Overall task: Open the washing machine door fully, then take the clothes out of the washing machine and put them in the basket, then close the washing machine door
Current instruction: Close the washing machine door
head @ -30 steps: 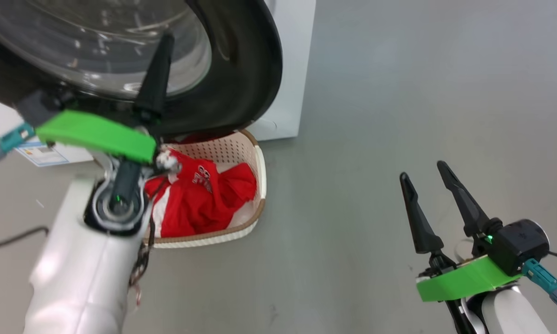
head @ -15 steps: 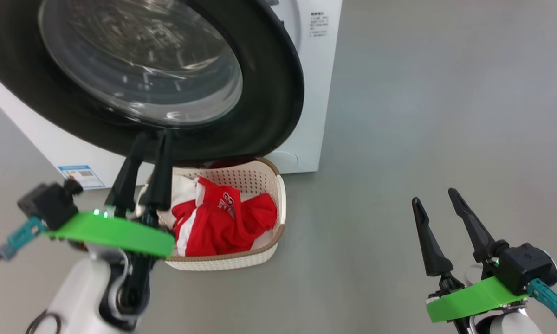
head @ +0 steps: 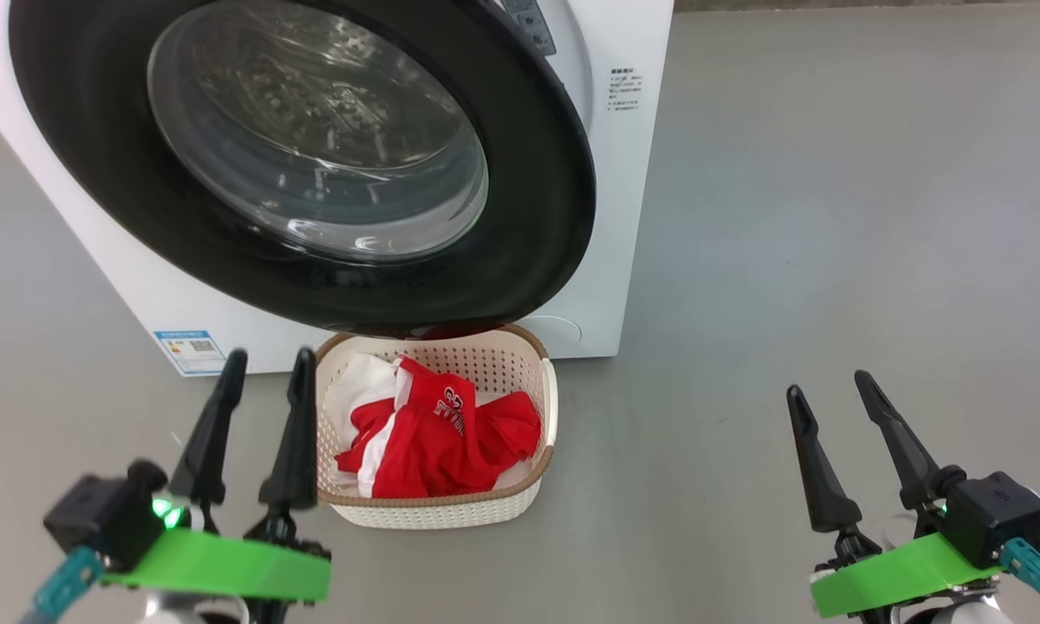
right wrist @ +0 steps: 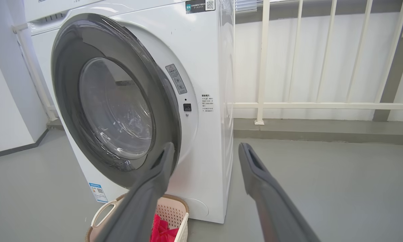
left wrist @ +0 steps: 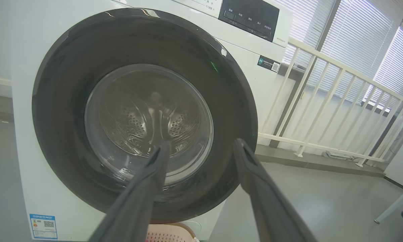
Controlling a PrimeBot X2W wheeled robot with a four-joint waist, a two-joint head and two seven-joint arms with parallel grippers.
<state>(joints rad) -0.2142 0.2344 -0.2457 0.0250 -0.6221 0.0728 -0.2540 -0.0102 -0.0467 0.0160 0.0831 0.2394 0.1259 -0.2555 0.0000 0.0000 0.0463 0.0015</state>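
The washing machine stands ahead with the washing machine door swung against its front; I cannot tell whether it is latched. Through the glass the steel drum shows. The basket sits on the floor under the door's lower edge, with the red and white clothes inside. My left gripper is open and holds nothing, just left of the basket. My right gripper is open over bare floor, far to the right. The left wrist view faces the door between the open left gripper. The right wrist view has the door, basket and open right gripper.
A blue label marks the machine's lower left corner. Grey floor spreads to the right of the machine. A white railing with window blinds behind it runs beyond the machine's right side. A pale wall stands to the machine's left.
The head view has tilted up toward the machine. My left gripper has come away from the door's rim and moved back level, still open. The right gripper keeps its pose.
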